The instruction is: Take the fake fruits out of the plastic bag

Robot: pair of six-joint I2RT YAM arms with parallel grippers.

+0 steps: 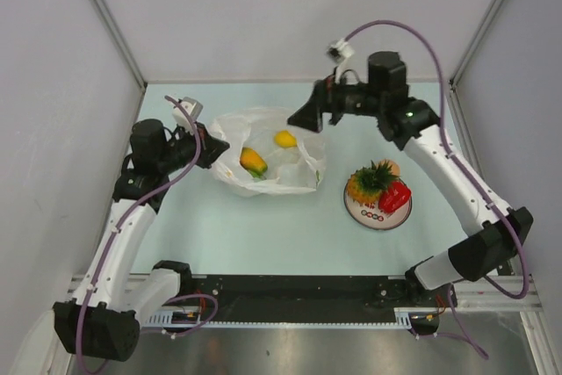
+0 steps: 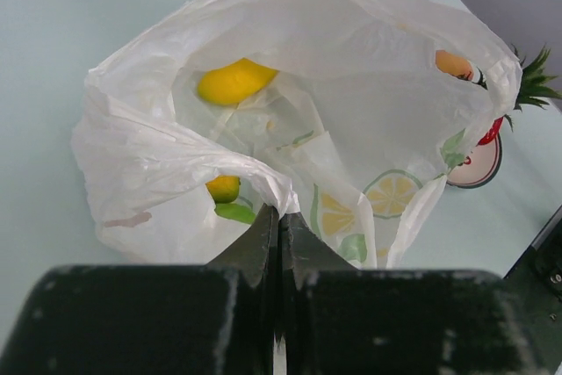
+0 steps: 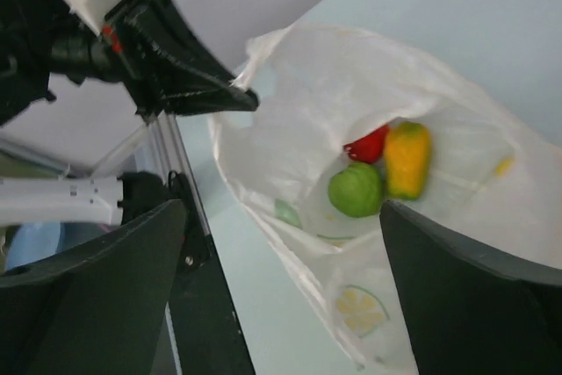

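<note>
left end effector (image 2: 279, 217) clamped on the rim of the plastic bag (image 1: 303, 167)
right end effector (image 1: 306, 115), spread wide, hangs over its far side; mango (image 1: 253, 162) and lemon (image 1: 284, 139) lie inside.

One camera sits high behind both arms (image 1: 123, 226), looking down on the whole table (image 1: 263, 226). The left wrist camera peers past the left hand (image 2: 279, 221), very near the plastic bag (image 2: 369, 59). The right wrist camera looks into it from across. All three see it.
</note>
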